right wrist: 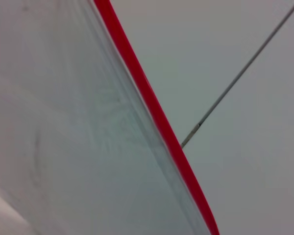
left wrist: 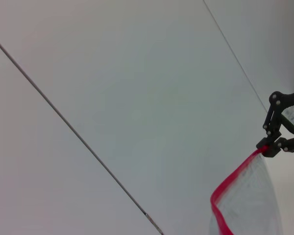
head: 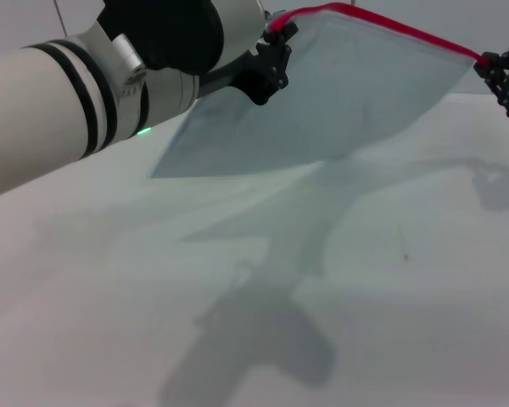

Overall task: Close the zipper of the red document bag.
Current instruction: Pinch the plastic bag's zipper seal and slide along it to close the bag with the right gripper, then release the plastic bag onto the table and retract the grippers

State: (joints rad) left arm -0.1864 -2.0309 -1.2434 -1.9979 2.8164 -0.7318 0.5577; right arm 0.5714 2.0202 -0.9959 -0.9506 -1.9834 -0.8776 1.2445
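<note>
Head cam looks down; wrist cams close; all share zipper [head: 382, 24]

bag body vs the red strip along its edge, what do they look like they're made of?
Red document bag: seems thin, translucent pale blue-grey plastic film, smooth; the surface shows through it.
Zipper: opaque bright red strip, likely plastic or woven tape; it bends near the left gripper. Right gripper holds the other end.

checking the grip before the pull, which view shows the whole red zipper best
The head view: the zipper runs unbroken between the left gripper and right gripper, both clamped on it. The left wrist view shows only a curved end at the right gripper; the right wrist view shows a close middle stretch.
</note>
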